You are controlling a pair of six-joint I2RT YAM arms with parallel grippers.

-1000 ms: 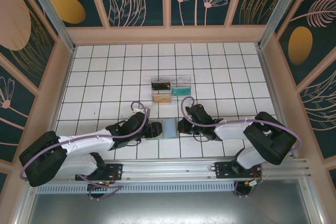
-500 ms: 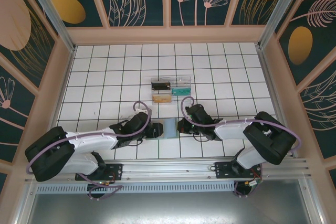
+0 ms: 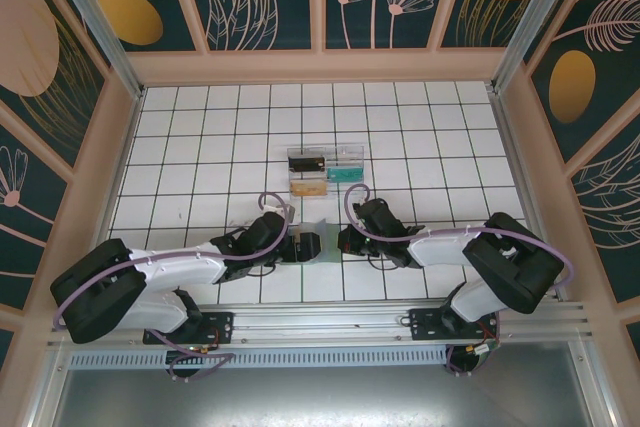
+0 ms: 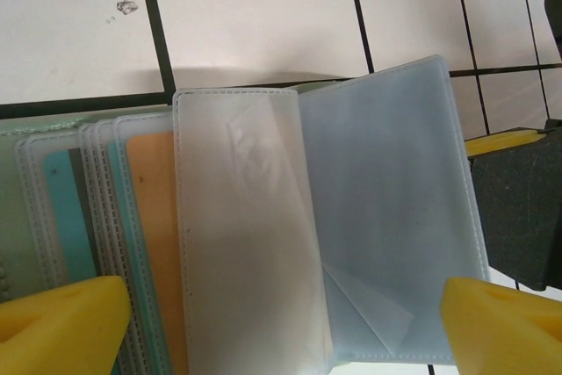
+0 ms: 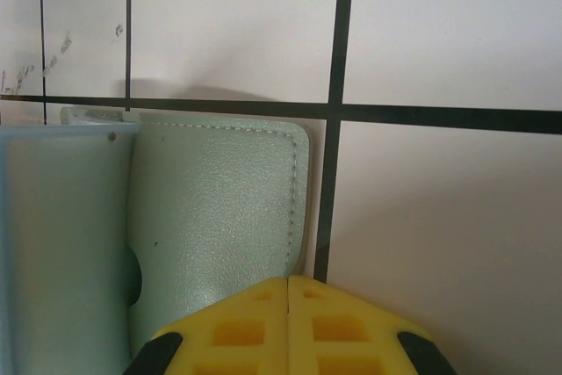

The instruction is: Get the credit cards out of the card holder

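- The holder (image 3: 324, 243) lies open on the table (image 3: 200, 137), close to the near edge and about midway along it, between the two arms.
- The right gripper (image 5: 290, 322) has its jaws closed tight together with nothing between them. Its yellow tips sit at the right edge of the holder's pale green cover. My guess is that it is pinning that side down so the holder cannot slide or fold shut.
- The left gripper (image 4: 285, 322) stands wide open and grips nothing, with one yellow fingertip (image 4: 66, 322) at either side of the fanned clear sleeves (image 4: 386, 199). It looks placed to leaf through the sleeves or to close on one.
- The cards are not out yet. A teal card (image 4: 66, 217) and an orange card (image 4: 158, 234) sit in sleeves on the left of the stack. The two sleeves spread open to the right look empty.
- One sleeve stands up off the holder rather than lying flat, and that exposes the pockets beneath it.
- A clear tray (image 3: 325, 169) sits further in, towards the middle of the table and well apart from the holder. It has dark, tan and teal things in its compartments and is probably where the cards go.
- I can read no brand, label or lettering anywhere. The card faces show only plain colour through the frosted plastic.
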